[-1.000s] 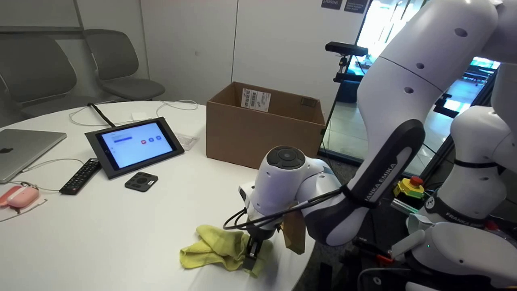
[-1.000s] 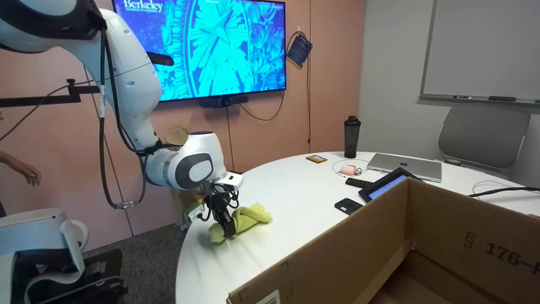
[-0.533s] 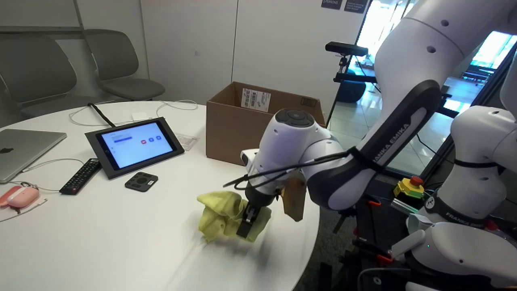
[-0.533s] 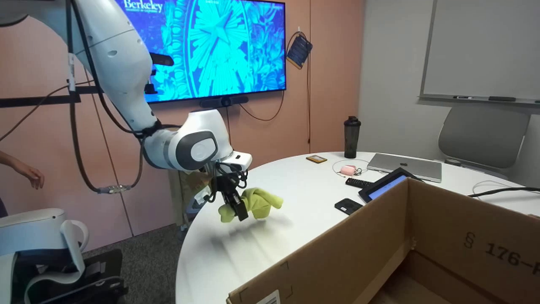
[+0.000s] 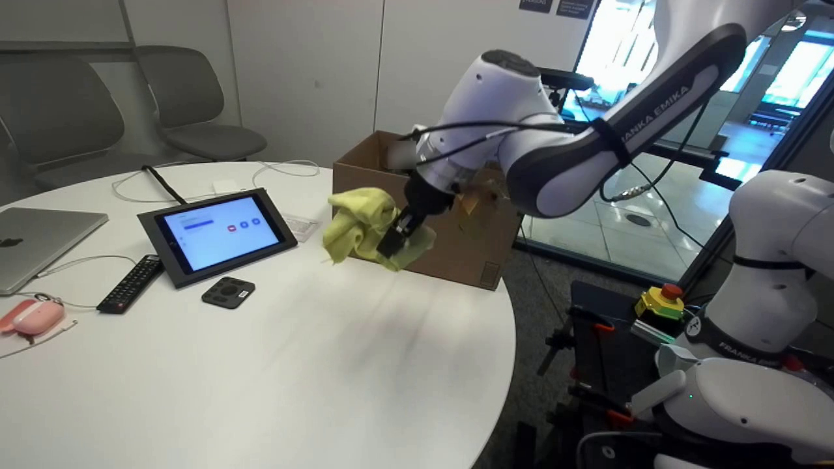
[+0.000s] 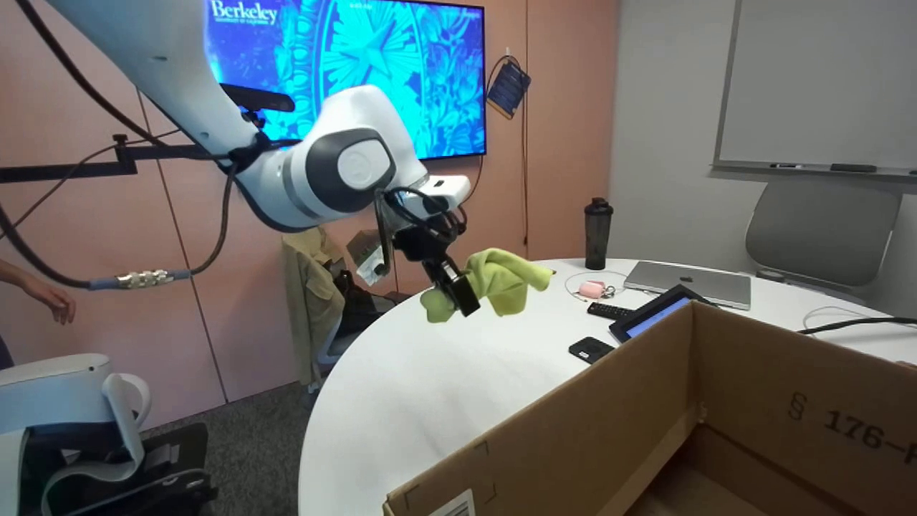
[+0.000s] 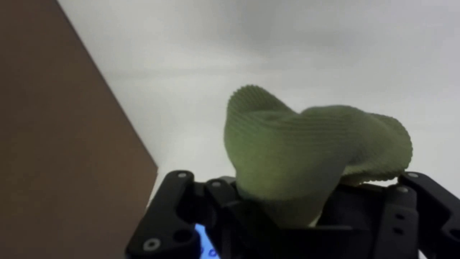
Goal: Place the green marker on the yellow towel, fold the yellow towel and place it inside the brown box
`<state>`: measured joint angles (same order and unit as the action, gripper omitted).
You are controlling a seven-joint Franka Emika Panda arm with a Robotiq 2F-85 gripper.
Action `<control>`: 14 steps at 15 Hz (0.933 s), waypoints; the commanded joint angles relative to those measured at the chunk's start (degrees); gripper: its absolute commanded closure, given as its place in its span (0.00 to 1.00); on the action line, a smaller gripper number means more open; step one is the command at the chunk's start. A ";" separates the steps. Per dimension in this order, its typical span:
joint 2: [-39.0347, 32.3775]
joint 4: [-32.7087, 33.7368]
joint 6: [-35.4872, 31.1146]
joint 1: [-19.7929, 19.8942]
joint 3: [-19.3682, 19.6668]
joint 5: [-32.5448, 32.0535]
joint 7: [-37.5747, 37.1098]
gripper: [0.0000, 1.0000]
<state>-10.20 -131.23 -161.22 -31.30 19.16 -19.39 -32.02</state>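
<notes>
The gripper (image 5: 393, 242), tilted, had its jaws tight on the yellow towel (image 5: 357, 221) and held it in the air above the white bench (image 5: 260, 391), crumpled folds sticking out on both sides of the fingers (image 6: 464, 295). In an exterior view the yellow towel was at the centre of the frame, overlapping the left part of the front wall of the brown box (image 5: 469, 254). In an exterior view the yellow towel (image 6: 505, 281) was near the middle, outside the brown box (image 6: 594, 408), which took up the lower right with its top open. The wrist view had the yellow towel (image 7: 287, 154) bunched right of centre, a wall of the brown box (image 7: 61, 144) filling the left, and white bench between them. At the left of the frame in an exterior view were a grey laptop (image 5: 45, 241), a pink case (image 5: 39, 317), a black remote control (image 5: 130, 283), a tablet (image 5: 221, 231) with its screen lit, and a small dark device (image 5: 228, 292) just beside the tablet's lower edge. In an exterior view a dark bottle (image 6: 597, 233) stood upright right of centre.
</notes>
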 commanded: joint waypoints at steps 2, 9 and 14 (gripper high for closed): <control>7.54 2.79 5.47 0.93 7.43 -8.10 -10.17 0.95; 7.65 10.20 13.76 24.38 -5.33 -17.34 -26.31 0.95; 5.02 14.02 21.17 29.97 -7.77 -23.14 -39.33 0.93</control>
<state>-2.79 -121.06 -144.47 -4.05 13.71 -39.08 -63.52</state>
